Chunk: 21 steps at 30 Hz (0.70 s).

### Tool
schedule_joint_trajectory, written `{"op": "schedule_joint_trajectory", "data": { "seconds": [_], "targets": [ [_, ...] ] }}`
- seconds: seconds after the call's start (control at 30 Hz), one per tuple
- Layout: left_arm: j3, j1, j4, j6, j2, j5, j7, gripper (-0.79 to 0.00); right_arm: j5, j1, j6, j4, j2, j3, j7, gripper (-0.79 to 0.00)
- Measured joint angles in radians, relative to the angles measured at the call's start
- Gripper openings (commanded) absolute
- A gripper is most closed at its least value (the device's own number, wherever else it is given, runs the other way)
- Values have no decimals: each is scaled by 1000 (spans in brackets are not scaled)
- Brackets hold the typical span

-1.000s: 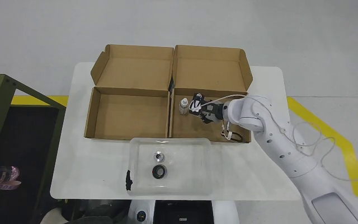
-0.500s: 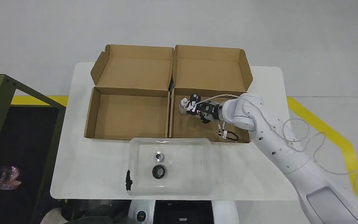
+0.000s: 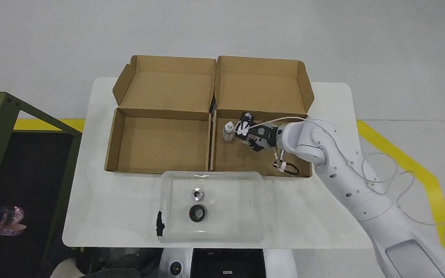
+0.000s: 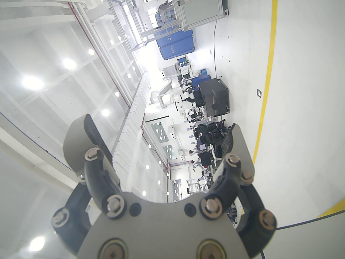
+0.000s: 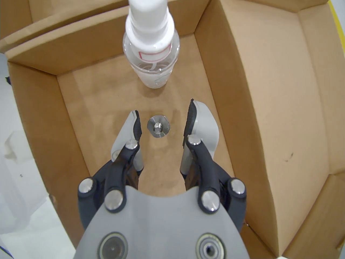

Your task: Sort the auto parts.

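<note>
One small silver part (image 5: 158, 127) lies flat on the floor of the right-hand cardboard box (image 5: 269, 82), framed between the parted fingers of the right gripper (image 5: 164, 111), which touch it on neither side. Just past the fingertips, a clear bottle (image 5: 151, 41) with a white cap stands upright by the box wall nearest the left-hand cardboard box (image 3: 160, 142). Both boxes sit side by side, lids folded back, on a white table (image 3: 97, 194). In front of them is a clear plastic tray (image 3: 243, 208) holding a second silver part (image 3: 199, 192) and, close beside it, a black ring (image 3: 199, 212). The left gripper (image 4: 160, 123), its fingers spread wide and holding nothing, points roughly level across a bright factory hall. A yellow line (image 3: 396, 146) crosses the pale floor beside the table.
</note>
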Motion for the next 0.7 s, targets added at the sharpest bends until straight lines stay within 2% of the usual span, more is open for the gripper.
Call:
{"op": "schedule_joint_trajectory", "data": {
  "seconds": [0.37,0.7],
  "targets": [
    [0,0,0,0,0,0,0,0,2,-197,-48,-296,55,166,-36,-403],
    [0,0,0,0,0,0,0,0,-22,-316,-70,-433,66,158,-104,-413]
  ]
}}
